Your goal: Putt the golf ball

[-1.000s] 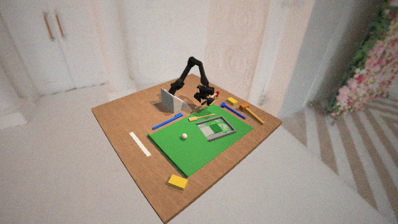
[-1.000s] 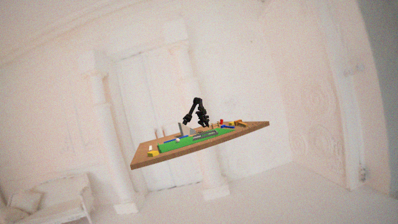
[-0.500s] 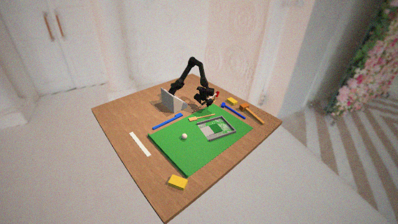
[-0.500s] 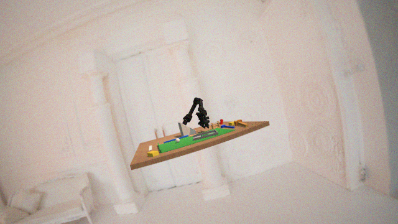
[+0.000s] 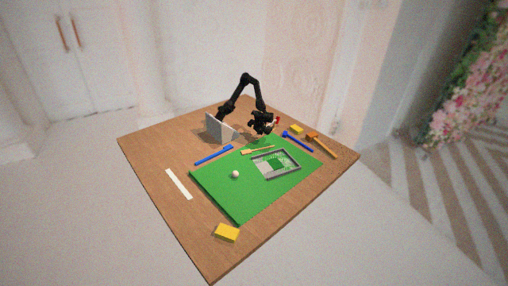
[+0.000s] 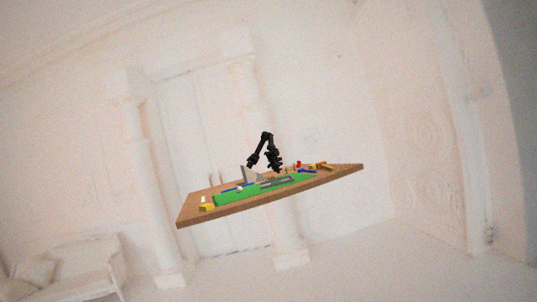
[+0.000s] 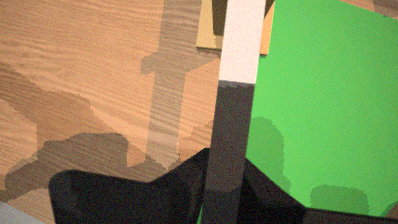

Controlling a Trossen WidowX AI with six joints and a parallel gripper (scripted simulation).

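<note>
The wooden desk (image 5: 167, 147) carries a green mat (image 5: 238, 191) with the walled raised green (image 5: 275, 163) and its ramp at the far end. The arm reaches down at the mat's far corner, its tool (image 5: 267, 128) clamped on the dark grip of the red putter (image 5: 277, 120). The golf ball (image 5: 235, 173) sits on the mat, well apart from the ramp.

Top: high oblique. Exterior: far, low. Wrist: close, downward. All share green mat (image 5: 254, 187).
</note>
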